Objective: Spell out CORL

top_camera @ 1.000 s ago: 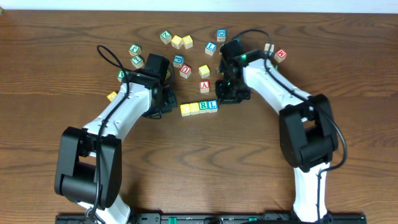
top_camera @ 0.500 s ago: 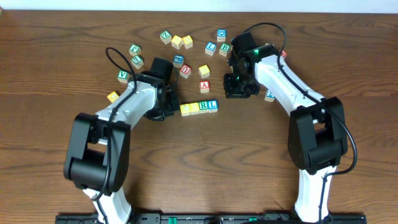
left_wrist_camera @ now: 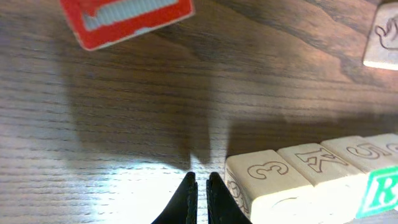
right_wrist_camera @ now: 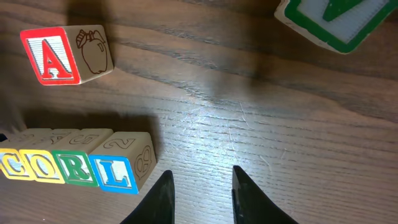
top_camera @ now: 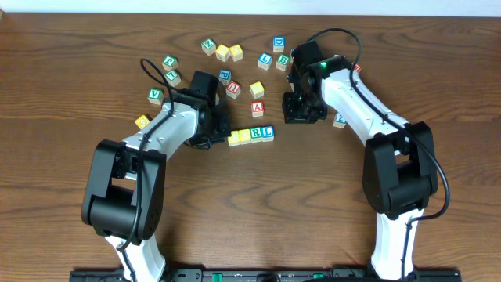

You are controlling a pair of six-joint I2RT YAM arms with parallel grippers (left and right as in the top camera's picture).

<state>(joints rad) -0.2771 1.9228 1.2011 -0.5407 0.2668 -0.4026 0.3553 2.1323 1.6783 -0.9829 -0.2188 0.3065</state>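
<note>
On my overhead feed the CORL row lies on the wooden table: four cubes touching side by side in one straight line. My right wrist camera reads it cleanly, with the yellow C, the yellow O, the green R and the blue L in order. The left gripper sits low, just beside the row's C end. On its wrist camera I see the fingers pressed nearly together with nothing between them, so I call it closed and empty. The end cube, which shows a carved 3 on its side there, is right next to those tips. I cannot tell whether they touch it. The right gripper is off the row's L end and a little beyond it, clear of the cubes. On its wrist camera the fingers stand apart with only bare wood between them, so it is open and holds nothing. The L cube is near one finger but not in contact. The red A cube sits just beyond the row's middle, apart from it. A green V cube shows well off the L end, cut by the edge of the right wrist view. Loose cubes are scattered farther beyond the row.
</note>
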